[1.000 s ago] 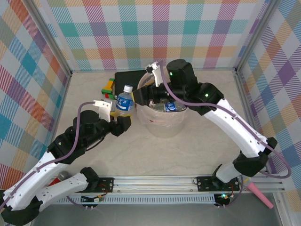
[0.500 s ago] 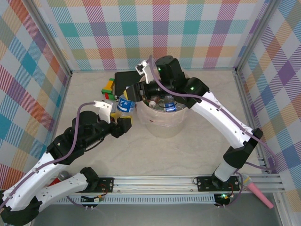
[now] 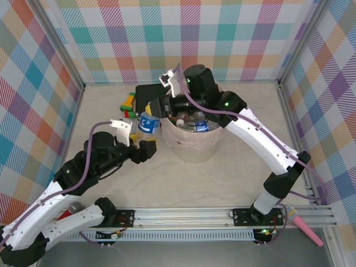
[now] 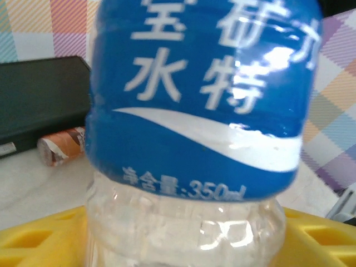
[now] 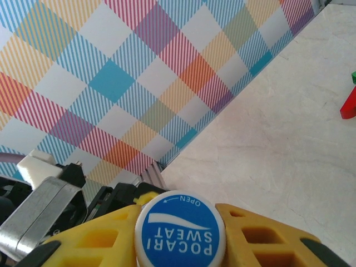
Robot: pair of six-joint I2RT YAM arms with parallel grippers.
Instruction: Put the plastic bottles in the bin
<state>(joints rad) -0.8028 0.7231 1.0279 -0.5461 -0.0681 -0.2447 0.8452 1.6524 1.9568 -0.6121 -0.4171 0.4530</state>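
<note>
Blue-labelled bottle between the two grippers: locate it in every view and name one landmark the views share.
Top external: blue-labelled bottle left of centre, beside the bin.
Left wrist: its blue label, close up, centre.
Right wrist: its cap, bottom centre.
Shared landmark: the checked wall behind.

Bin [image 3: 192, 151] beside bottle [image 3: 147, 123], black box [image 3: 149, 92] behind, near tabletop [image 3: 222, 181] free

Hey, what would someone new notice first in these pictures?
A blue-labelled bottle is just left of the bin, the right jaws shut on its cap. The bin, mid-table, already holds other bottles. Bright checked walls surround the table.
</note>
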